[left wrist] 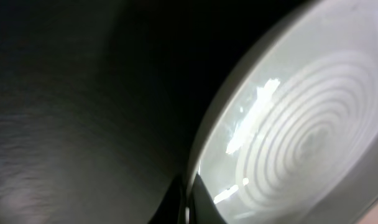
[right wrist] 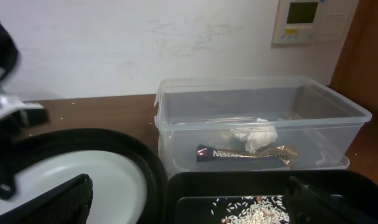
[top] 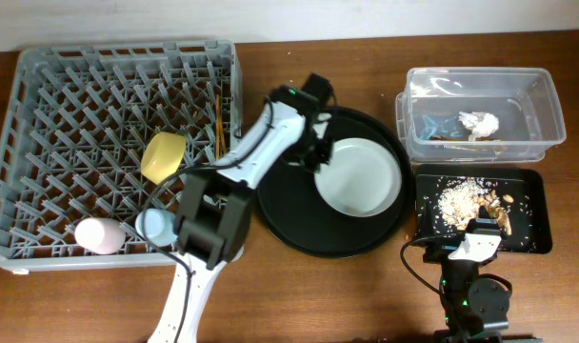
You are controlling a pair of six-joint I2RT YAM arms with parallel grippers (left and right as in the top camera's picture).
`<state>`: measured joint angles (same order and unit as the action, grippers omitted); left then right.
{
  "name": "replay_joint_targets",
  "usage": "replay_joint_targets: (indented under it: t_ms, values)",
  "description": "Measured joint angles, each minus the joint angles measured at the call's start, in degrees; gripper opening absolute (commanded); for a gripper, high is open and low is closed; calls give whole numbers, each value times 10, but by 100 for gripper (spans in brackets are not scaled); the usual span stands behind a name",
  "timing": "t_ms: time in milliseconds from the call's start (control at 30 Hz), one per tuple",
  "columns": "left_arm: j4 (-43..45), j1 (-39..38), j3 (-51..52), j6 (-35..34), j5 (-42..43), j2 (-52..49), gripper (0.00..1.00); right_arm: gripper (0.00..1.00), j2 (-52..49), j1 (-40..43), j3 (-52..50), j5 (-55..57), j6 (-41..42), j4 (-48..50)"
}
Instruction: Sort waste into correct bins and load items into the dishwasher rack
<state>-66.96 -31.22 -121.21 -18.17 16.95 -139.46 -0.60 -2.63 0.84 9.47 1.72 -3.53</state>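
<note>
The left gripper [top: 317, 152] sits at the left rim of the one pale plate [top: 361, 181], which lies flat on the round black tray [top: 299, 224] in the middle of the counter [top: 366, 295], so the plate spreads to its right and the rack [top: 118, 50] waits to its left; its jaws are pinched shut on the rim. That arm is much the nearer, the right gripper [top: 480, 238] hanging spread wide and empty at the near edge of the shallow black bin [top: 532, 224]. In the rack I count one yellow bowl [top: 164, 157], one blue cup [top: 156, 226], one pink cup [top: 99, 234] and seemingly two chopsticks [top: 218, 119].
</note>
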Motion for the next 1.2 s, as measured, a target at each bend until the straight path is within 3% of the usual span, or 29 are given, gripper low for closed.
replay_joint_targets:
  t_ms: [33,133,200,267,333,467,633,667,700,733,833,1000,1033,1133,1200]
  values:
    - [-42,14,-26,0,-16,5,0,98,-1,0,0,0,0,0]
    - [-206,93,-155,1,-234,83,0,98,0,0,0,0,0,0]
    - [-263,100,-186,2,-479,179,0,98,0,0,0,0,0,0]
    - [-282,113,-188,2,-654,206,0,98,0,0,0,0,0,0]
    - [-282,159,-174,2,-730,203,0,98,0,0,0,0,0,0]
    - [-243,272,-97,-6,-772,200,0,99,0,0,0,0,0,0]
    - [-87,325,42,28,-781,199,1,99,0,0,0,0,0,0]
    - [-78,326,60,37,-779,199,16,98,0,0,0,0,0,0]
    - [-76,325,66,40,-772,199,63,98,0,0,0,0,0,0]
    - [-78,323,67,45,-754,199,99,98,0,0,0,0,0,0]
    - [-113,320,71,50,-633,229,99,98,0,0,0,0,0,0]
    - [-217,318,72,51,-281,512,99,99,0,0,0,0,0,0]
    - [-228,318,72,51,-243,548,99,99,0,0,0,0,0,0]
    - [-296,318,72,51,-213,619,99,98,0,0,0,0,0,0]
    - [-187,307,88,51,-228,677,99,98,0,0,0,0,0,0]
